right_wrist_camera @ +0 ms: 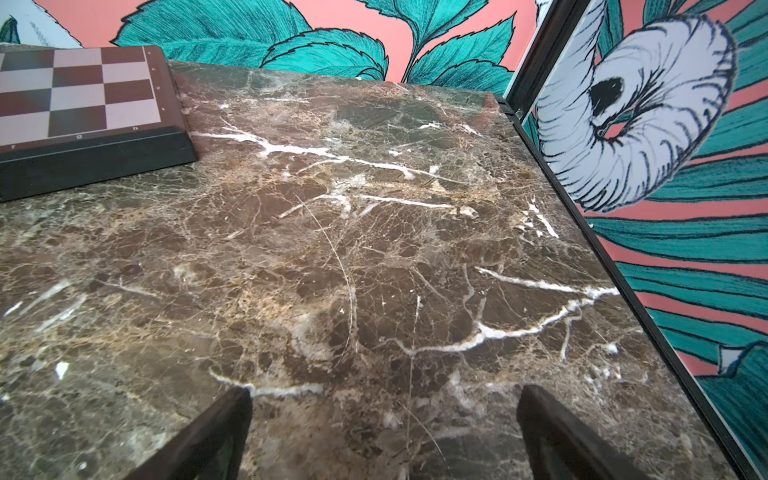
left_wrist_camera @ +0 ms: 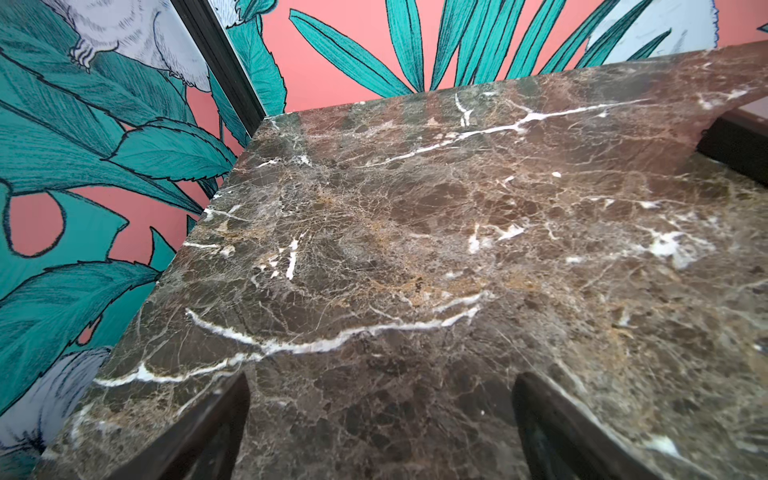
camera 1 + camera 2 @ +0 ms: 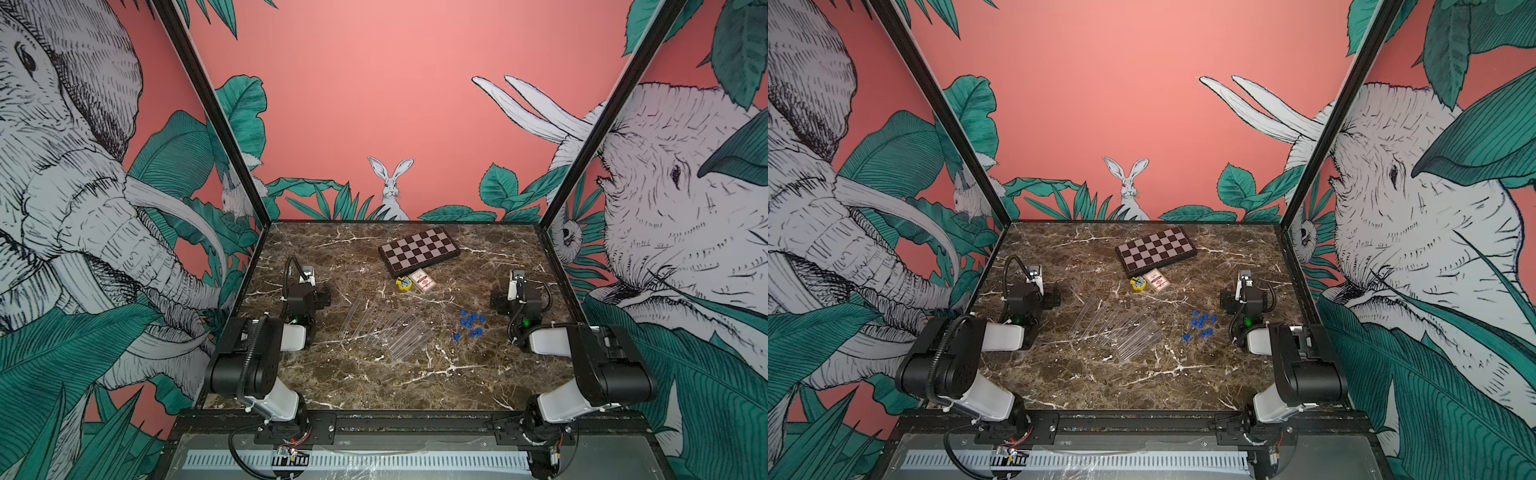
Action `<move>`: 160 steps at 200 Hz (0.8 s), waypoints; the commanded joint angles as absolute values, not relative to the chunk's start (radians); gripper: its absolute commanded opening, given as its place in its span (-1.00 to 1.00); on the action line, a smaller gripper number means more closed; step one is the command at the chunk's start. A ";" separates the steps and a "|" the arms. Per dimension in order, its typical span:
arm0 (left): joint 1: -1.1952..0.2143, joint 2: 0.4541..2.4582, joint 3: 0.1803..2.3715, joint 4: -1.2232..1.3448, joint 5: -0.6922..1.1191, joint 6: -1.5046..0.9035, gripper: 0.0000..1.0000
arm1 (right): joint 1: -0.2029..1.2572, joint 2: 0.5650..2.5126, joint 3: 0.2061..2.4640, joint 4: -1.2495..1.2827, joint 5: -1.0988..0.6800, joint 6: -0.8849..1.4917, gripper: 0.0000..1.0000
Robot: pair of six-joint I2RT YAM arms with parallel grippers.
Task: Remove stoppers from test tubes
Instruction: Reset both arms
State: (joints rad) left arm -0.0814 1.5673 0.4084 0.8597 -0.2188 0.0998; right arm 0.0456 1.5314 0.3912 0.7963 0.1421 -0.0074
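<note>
You've got roughly nine clear slim plastic tubes [image 3: 384, 328] mid-frame, exact count unclear; about nine small blue plugs [image 3: 470, 322] to their right; one folded chessboard [image 3: 419, 251], one yellow round object [image 3: 403, 283], one card box [image 3: 422, 280] upper centre.

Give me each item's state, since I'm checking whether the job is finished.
test tubes: lying flat in a loose row, no stoppers in them.
stoppers: loose in a cluster, apart from the tubes.
chessboard: folded shut, flat.
left end effector: open, empty.
right end effector: open, empty.
</note>
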 commanded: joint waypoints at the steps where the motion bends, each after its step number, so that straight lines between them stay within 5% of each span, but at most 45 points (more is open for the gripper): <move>1: -0.080 1.554 0.400 0.892 -0.207 0.096 0.99 | 0.041 1.529 0.404 0.842 0.144 -0.005 0.98; 44: -0.079 1.554 0.403 0.887 -0.207 0.095 0.99 | 0.044 1.519 0.383 0.864 0.156 -0.005 0.98; 78: -0.079 1.554 0.403 0.886 -0.207 0.095 0.99 | 0.103 1.537 0.248 1.151 0.282 -0.034 0.98; 100: -0.079 1.554 0.403 0.887 -0.206 0.096 0.99 | 0.085 1.523 0.399 0.839 0.299 0.008 0.98; 160: -0.080 1.549 0.396 0.893 -0.208 0.095 0.99 | 0.076 1.529 0.383 0.883 0.289 0.007 0.98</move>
